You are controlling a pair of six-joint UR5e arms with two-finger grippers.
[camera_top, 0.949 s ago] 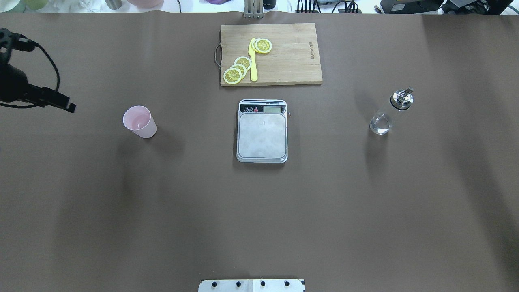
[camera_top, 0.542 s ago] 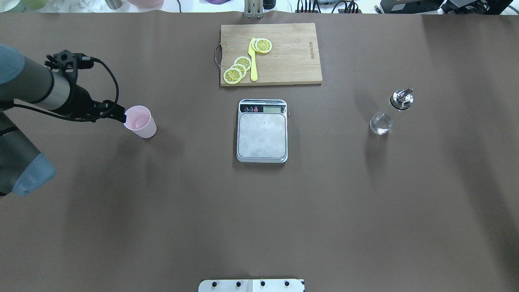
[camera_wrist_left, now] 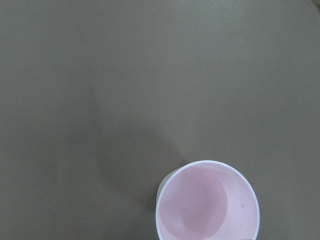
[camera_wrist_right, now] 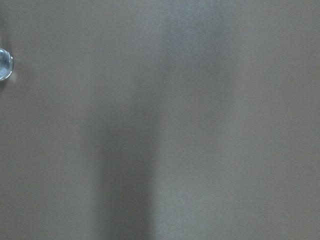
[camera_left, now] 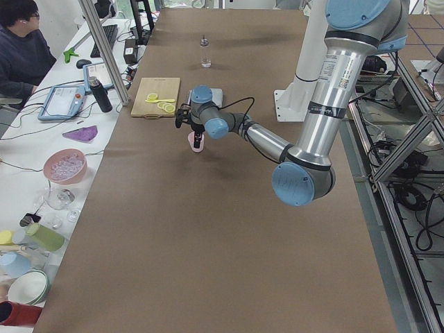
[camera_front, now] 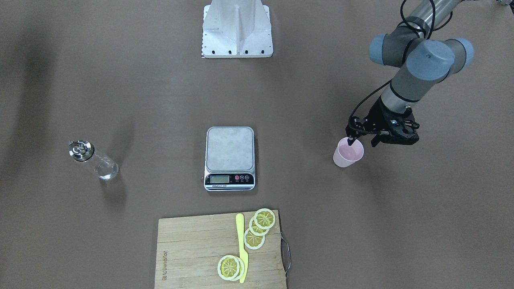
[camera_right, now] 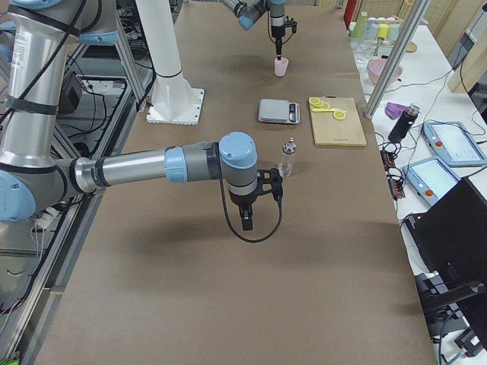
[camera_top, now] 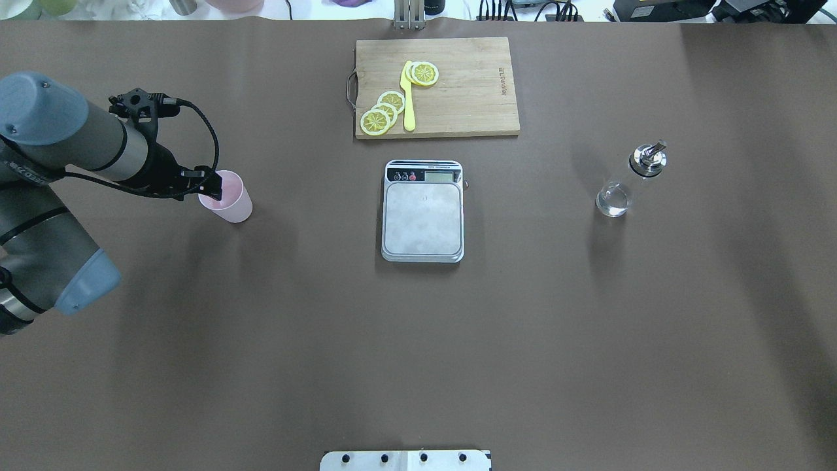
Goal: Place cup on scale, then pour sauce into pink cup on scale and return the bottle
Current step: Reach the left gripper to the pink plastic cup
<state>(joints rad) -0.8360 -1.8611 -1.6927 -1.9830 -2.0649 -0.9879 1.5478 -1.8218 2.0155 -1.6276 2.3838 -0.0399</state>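
The pale pink cup [camera_top: 229,199] stands upright on the table, left of the scale [camera_top: 423,222], and is empty in the left wrist view [camera_wrist_left: 207,202]. My left gripper [camera_front: 363,141] is open at the cup's [camera_front: 347,153] rim: one finger is over the cup's mouth, the other outside its wall. The clear bottle [camera_top: 621,190] with its metal spout stands right of the scale. My right gripper [camera_right: 246,220] shows only in the exterior right view, hanging over bare table near the bottle [camera_right: 287,161]. I cannot tell whether it is open or shut.
A wooden cutting board [camera_top: 471,91] with lemon slices [camera_top: 382,111] and a yellow knife [camera_top: 409,98] lies behind the scale. The robot's base plate [camera_top: 405,460] is at the near edge. Dishes and devices crowd a side table [camera_left: 62,166] beyond the far edge.
My left arm has swung in from the left edge toward the cup, and its open fingers have reached the cup's rim. The cup, scale and bottle have not moved.
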